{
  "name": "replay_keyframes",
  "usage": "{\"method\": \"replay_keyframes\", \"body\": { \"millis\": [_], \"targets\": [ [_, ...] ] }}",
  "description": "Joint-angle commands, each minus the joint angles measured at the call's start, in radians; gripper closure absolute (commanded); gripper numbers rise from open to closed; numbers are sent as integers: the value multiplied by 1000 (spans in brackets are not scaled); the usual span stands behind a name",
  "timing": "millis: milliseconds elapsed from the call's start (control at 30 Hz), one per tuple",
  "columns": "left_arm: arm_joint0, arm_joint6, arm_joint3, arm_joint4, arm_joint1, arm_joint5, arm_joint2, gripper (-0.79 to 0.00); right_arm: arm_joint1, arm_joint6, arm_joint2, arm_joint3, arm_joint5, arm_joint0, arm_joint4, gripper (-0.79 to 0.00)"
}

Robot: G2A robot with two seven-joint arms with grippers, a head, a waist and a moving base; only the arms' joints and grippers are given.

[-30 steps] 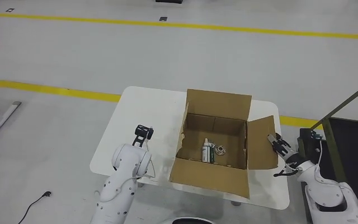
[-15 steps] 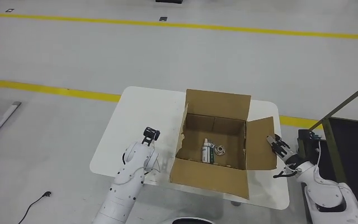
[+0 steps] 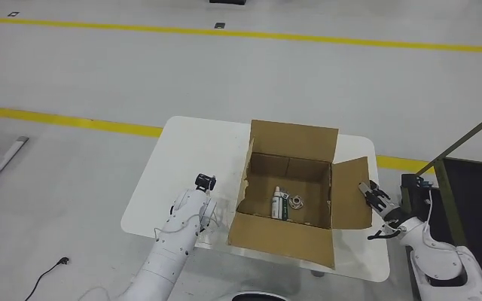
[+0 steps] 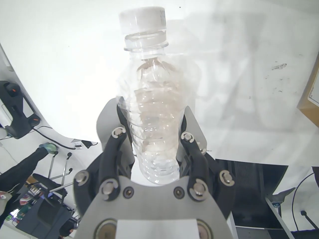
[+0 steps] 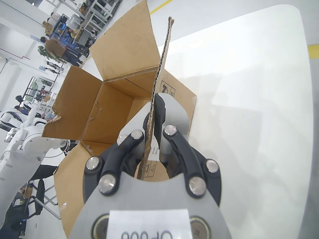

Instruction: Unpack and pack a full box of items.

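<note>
Clear plastic white-capped water bottle (image 4: 152, 105): clamped by its body in left claw (image 4: 152, 121), above white tabletop (image 3: 188, 150) left of open brown cardboard box (image 3: 282, 237), apparently for set-down. Right claw (image 5: 154, 118): pinched onto box's right flap (image 3: 352, 192), presumably steadying it open

the box (image 3: 294, 138) was plain brown cardboard, the desk (image 3: 188, 158) white. the clear bottle (image 4: 154, 105) had a white cap (image 4: 142, 19). the small bottle (image 3: 279, 203) was white with a greyish label. the floor (image 3: 226, 83) was pale grey, crossed by yellow lines (image 3: 226, 32).
</note>
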Motion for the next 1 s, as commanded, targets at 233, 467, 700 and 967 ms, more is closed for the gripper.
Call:
{"method": "replay_keyframes", "body": {
  "millis": [233, 467, 700, 967],
  "targets": [
    [-7, -11, -48, 4, -3, -7, 11, -785, 4, -22, 33, -71, -10, -9, 35, -739],
    [47, -70, -221, 43, 8, 2, -10, -785, 6, -44, 70, -220, -22, -17, 69, -409],
    [140, -165, -543, 28, 23, -24, -68, -785, 5, -5, -67, -313, 15, -15, -80, 0],
    [164, -232, -832, -72, 29, -83, -108, -785, -8, -35, -291, -243, 149, 47, -362, 0]
  ]
}}
